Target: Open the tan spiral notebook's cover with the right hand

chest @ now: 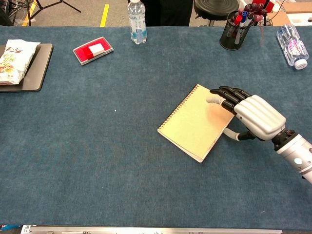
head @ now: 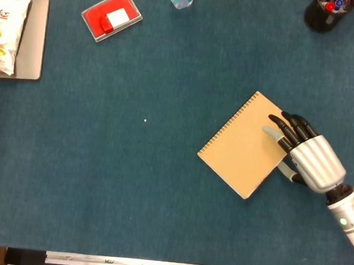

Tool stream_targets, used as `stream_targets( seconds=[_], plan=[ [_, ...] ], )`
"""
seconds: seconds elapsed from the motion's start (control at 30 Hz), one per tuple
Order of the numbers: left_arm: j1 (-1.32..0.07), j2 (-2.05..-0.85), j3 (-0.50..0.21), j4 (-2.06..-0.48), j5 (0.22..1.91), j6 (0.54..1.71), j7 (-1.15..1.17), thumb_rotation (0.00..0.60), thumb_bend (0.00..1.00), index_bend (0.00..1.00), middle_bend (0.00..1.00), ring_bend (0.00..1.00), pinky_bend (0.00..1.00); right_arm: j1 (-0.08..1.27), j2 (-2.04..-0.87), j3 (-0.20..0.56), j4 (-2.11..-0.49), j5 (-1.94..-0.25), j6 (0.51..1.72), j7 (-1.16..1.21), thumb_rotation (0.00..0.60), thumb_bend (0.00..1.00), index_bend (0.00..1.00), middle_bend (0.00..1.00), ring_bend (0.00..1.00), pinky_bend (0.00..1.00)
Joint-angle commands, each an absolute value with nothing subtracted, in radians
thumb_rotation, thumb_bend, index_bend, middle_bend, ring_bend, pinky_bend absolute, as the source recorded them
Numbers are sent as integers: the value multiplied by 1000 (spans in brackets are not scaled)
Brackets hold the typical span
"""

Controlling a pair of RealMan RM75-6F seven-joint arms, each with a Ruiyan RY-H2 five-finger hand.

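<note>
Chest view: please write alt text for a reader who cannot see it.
The robot's right hand rests its fingers on the right edge of a closed tan spiral notebook lying angled on a blue table. Along the far edge stand a red case, a water bottle and a pen cup.

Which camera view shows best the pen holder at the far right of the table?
The chest view: the pen holder shows whole there, a dark mesh cup with red and blue pens standing in it. In the head view the top edge of the picture cuts it, so only its lower body and a few pen ends show.
</note>
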State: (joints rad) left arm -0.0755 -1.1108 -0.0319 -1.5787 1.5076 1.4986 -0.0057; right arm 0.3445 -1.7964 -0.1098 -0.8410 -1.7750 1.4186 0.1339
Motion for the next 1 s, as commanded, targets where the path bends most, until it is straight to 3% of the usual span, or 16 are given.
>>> stream_targets(
  seconds=[0.03, 0.17, 0.57, 1.0],
  plan=[
    [-75, -1111, -32, -1579, 1507, 1499, -5, 600, 222, 384, 278, 263, 463, 345, -1802, -107, -835, -1773, 1423, 141, 600, 313, 171, 123, 15, 134],
    [-75, -1111, -32, -1579, 1506, 1498, -5, 600, 222, 384, 278, 263, 463, 346, -1808, -104, -826, -1767, 1421, 144, 600, 342, 177, 128, 15, 134],
    [-74, -1109, -32, -1580, 1507, 1500, -6, 600, 222, 384, 278, 263, 463, 346, -1815, -95, -826, -1750, 1419, 134, 600, 388, 320, 144, 15, 135],
    [-72, -1106, -33, -1580, 1506, 1501, -11, 600, 222, 385, 279, 263, 463, 352, -1826, -86, -824, -1736, 1412, 126, 600, 425, 326, 149, 23, 135]
  ],
)
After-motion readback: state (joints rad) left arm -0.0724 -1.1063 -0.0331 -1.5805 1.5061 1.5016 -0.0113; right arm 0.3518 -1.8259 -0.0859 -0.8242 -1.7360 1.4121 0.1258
